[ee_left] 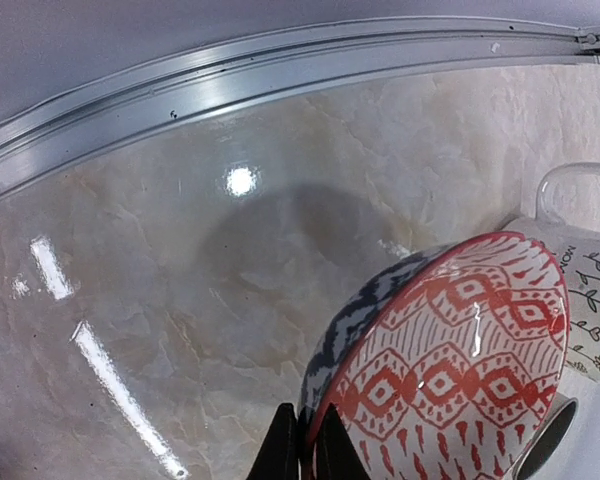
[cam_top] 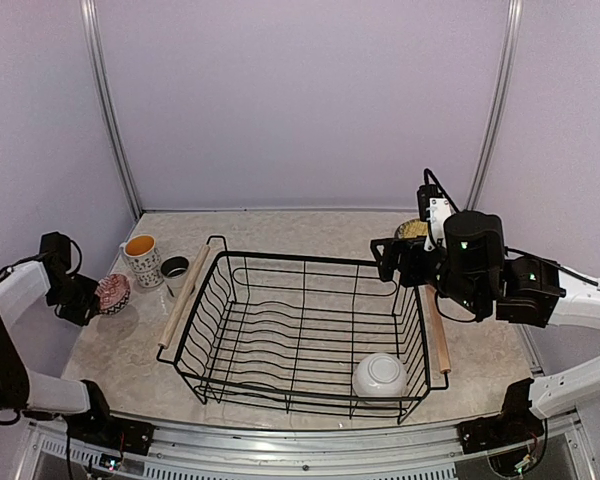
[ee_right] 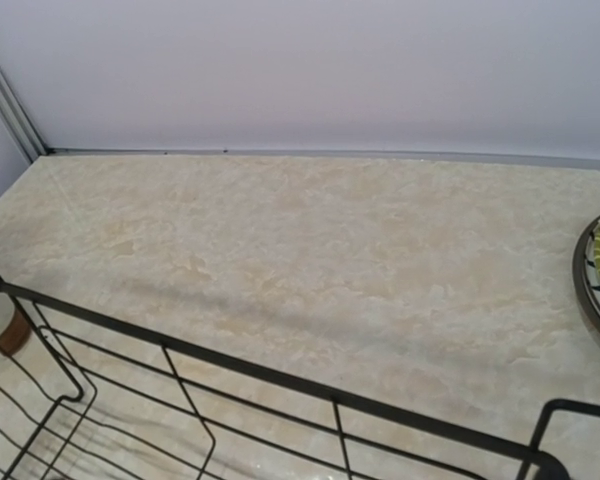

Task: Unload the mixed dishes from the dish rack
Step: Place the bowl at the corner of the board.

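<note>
So the dish rack (cam_top: 310, 260) sits mid-tabletop and it's nearly empty. The only thing left in it is the white bowl (cam_top: 380, 375), upside down in the near right corner. The wooden handles run along its short sides, left (cam_top: 183, 297) and right (cam_top: 436, 335).

The left gripper (ee_left: 302, 440) is pinched tight on the rim of the blue-patterned bowl (ee_left: 450, 370), out near the left edge of the tabletop (cam_top: 280, 225). The bowl's tipped up on its side with the red-patterned inside showing. Can't tell if it's actually touching the surface.

Just beside it, toward the far side, is the tall patterned cup with orange inside (cam_top: 140, 258), standing upright. The white cup with brown band (cam_top: 174, 267) stands between that and the rack.

The right gripper (cam_top: 385, 260) hangs over the rack's far right corner with its jaws spread wide and nothing in them. Behind it, by the far right corner of the tabletop, the round woven yellow mat (cam_top: 412, 229) lies on the black-white striped plate (ee_right: 585, 290).
</note>
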